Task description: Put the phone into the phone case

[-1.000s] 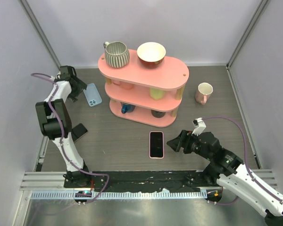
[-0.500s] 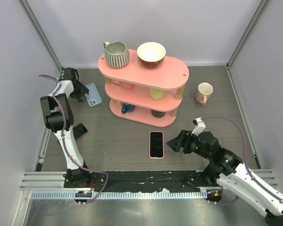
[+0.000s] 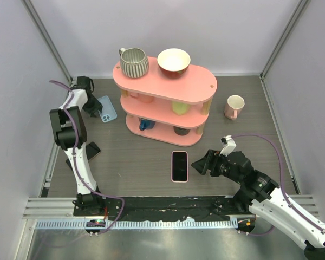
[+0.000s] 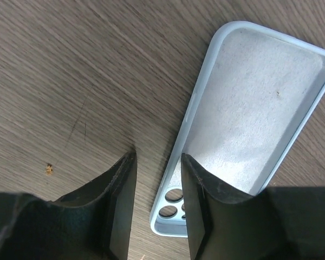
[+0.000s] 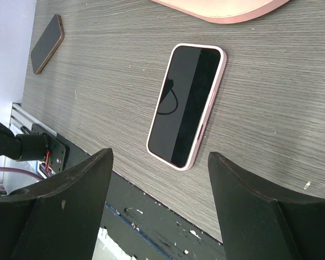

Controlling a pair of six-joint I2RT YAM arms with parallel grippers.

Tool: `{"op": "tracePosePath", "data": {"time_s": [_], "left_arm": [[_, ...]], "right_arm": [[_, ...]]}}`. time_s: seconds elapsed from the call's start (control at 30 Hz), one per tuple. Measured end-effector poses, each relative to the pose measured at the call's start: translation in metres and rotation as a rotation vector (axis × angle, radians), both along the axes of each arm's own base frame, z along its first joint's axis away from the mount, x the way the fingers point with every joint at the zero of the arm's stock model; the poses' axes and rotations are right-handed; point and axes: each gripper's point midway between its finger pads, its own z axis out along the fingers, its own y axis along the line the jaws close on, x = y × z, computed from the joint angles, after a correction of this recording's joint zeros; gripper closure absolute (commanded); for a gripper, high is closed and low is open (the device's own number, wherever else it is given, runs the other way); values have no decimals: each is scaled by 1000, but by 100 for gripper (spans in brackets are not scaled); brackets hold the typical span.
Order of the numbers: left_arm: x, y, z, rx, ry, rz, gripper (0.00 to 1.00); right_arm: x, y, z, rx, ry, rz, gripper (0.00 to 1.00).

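Overhead, phone case (image 3: pixel 106 110): light blue, flat on the table (image 3: pixel 141 157) at the far left, just beside the left end of the pink shelf (image 3: pixel 165 89).
Overhead, left gripper (image 3: pixel 93 104): at the case's left edge, in the far left corner.
Overhead, pink-edged phone (image 3: pixel 179 166): screen up in front of the shelf, well apart from the case.
Overhead, right gripper (image 3: pixel 204 162): just beside the phone's right side, pointing at it.
Overhead, dark phone (image 3: pixel 91 150): flat near the left arm (partly hidden by it).
Overhead, crockery: striped mug (image 3: pixel 134 62) and bowl (image 3: pixel 174 61) on the shelf's top tier; pale mug (image 3: pixel 234 106) on the table at the right.
Left wrist, fingers (image 4: pixel 119 200): a little apart, with nothing pinched. The case's long rim runs up between them, one finger over bare table and the other over the case's inside (contact with the rim cannot be told).
Left wrist, case: open side up, pale lining showing, camera cut-outs at the end nearest the fingers.
Right wrist, fingers (image 5: pixel 70 206): spread wide, holding nothing. The pink-edged phone lies flat beyond them, its near end about level with the fingertips.
Right wrist, dark phone: far upper left, flat, well apart from the other phone.
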Motion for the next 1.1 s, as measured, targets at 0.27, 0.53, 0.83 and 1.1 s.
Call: {"op": "tracePosePath", "data": {"time_s": [0.27,0.53,0.83,1.1], "left_arm": [[-1,-5,-1,-12,11,-29,99],[-49,-11,2,-17,70,5,100],[-123,-30,57,-81,-16,113,100],[-189,-59,63,-214,-123,202,100]], "right_arm": [[0,0,0,1,0,-1,23],[0,-1,2,8,-9,-2,23],[0,0,4,26,4,-14,23],[9,21,20,179,10,-25,25]]}}
